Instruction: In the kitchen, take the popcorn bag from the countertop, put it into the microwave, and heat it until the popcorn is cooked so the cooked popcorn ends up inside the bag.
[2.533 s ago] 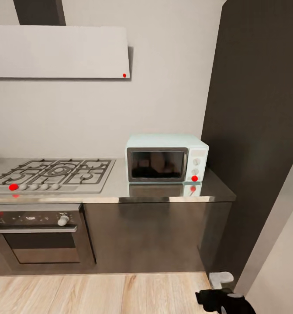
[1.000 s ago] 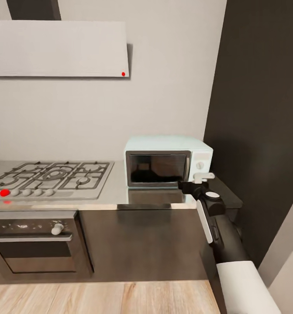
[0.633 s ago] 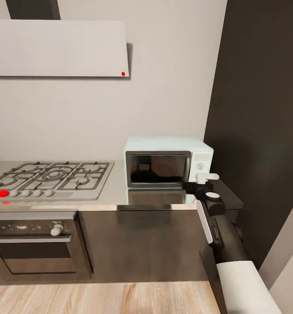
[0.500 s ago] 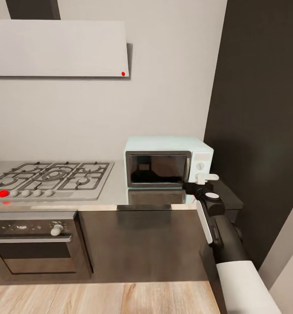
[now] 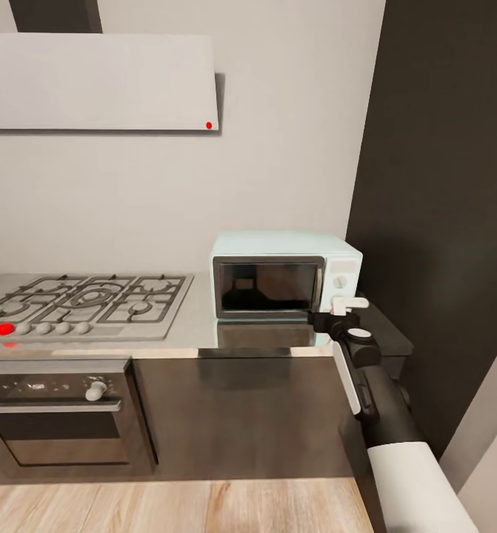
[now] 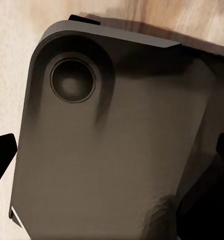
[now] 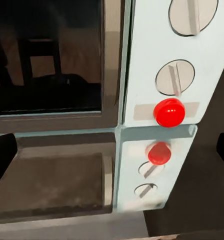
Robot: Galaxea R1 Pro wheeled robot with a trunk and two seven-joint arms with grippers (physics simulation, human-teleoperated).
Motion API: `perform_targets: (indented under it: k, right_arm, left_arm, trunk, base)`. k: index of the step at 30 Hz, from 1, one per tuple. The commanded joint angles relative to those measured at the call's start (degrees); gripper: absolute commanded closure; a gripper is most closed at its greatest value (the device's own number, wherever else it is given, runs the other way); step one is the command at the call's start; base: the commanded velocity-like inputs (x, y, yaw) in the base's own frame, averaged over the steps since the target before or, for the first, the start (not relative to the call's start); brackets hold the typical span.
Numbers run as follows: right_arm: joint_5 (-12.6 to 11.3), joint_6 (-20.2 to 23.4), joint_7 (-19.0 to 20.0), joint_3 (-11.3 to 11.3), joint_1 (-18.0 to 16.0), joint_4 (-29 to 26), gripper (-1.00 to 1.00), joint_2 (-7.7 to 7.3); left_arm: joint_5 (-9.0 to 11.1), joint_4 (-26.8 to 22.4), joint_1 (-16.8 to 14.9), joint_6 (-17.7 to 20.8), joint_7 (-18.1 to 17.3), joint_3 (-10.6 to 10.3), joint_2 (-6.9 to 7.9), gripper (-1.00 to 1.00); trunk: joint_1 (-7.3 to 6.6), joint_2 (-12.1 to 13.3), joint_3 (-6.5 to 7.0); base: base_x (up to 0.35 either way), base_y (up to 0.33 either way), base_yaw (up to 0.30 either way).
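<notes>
Your right gripper (image 5: 344,309) hovers just before the lower right corner of the microwave (image 5: 281,274), fingers spread with nothing between them. Its wrist camera faces the red button (image 7: 169,112) below two round knobs (image 7: 175,77). The microwave's door is closed; it stands on the countertop (image 5: 196,322), right of the gas hob (image 5: 85,296). Your left gripper is open.

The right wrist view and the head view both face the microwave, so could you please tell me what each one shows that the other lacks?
The right wrist view alone shows the red button under the microwave's knobs and its mirror image in the glossy countertop.

The head view alone shows the gas hob, the built-in oven, the wood floor and the right tool raised at the control panel.

Both show the microwave with its door shut.
</notes>
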Motion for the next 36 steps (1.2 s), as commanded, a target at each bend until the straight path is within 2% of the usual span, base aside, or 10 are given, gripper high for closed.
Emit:
perform_targets:
  k: [1,17,36]
  right_arm:
    - [0.32,0.36,0.35,0.08,-0.04,-0.05,-1.0,-0.02]
    - [0.45,-0.03,0.74,0.06,-0.04,-0.05,-1.0,-0.14]
    - [0.93,-2.73,0.95,0.07,-0.04,-0.32,-1.0,-0.45]
  left_arm:
    - [0.26,0.0,-0.02,-0.15,0.1,0.06,0.02,-1.0]
    - [0.26,0.0,-0.02,-0.15,0.17,0.12,0.05,-1.0]
    - [0.26,0.0,-0.02,-0.15,0.17,0.04,-0.02,-1.0]
  trunk:
    - [0.0,-0.03,-0.06]
    - [0.0,-0.03,-0.06]
    - [0.0,-0.03,-0.06]
  base:
    - [0.045,0.0,0.0]
    - [0.159,0.0,0.0]
    - [0.051,0.0,0.0]
